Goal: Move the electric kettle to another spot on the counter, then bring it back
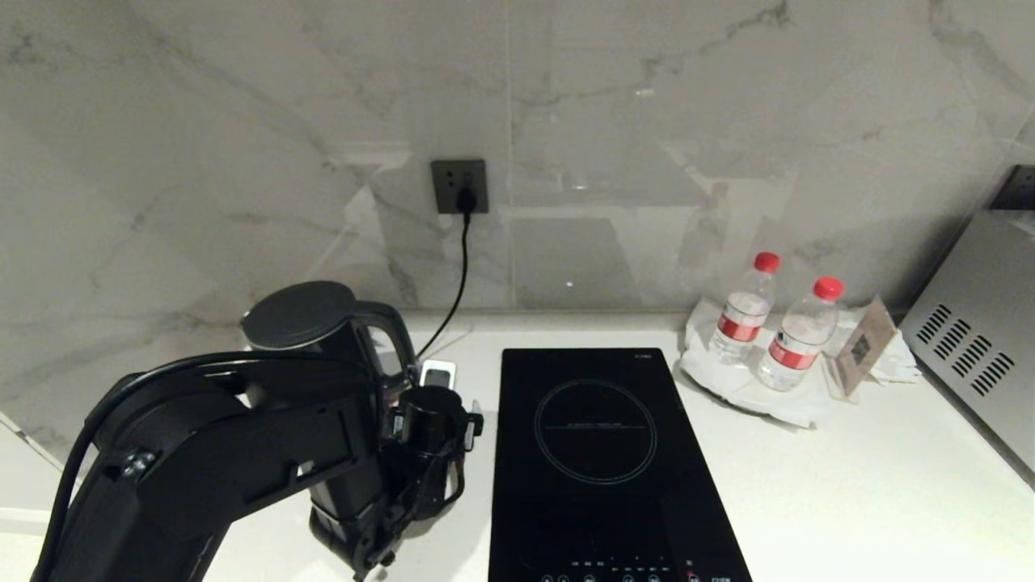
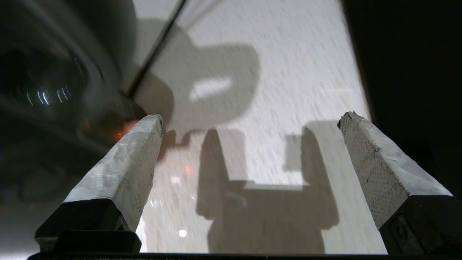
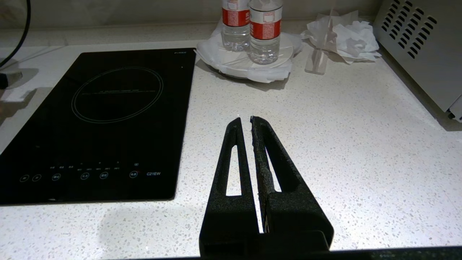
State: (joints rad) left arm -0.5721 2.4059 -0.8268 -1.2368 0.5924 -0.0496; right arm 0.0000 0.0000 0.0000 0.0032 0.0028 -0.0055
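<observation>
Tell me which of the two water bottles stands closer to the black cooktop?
The left bottle, nearer the wall. Its twin stands farther right, next to the small card stand, away from the cooktop.

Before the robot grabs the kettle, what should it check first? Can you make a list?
1. Left tool open wide: ok, nothing between its fingers.
2. Kettle upright on the counter: ok, at the back left.
3. Left tool lined up with the handle: not yet, the handle is not between its fingers.
4. Cord clear of the arm: cannot tell; still plugged into the wall.
5. Free spot to set it down: ok, bare counter right of the cooktop.
6. Right tool out of the way: ok, shut over bare counter.
</observation>
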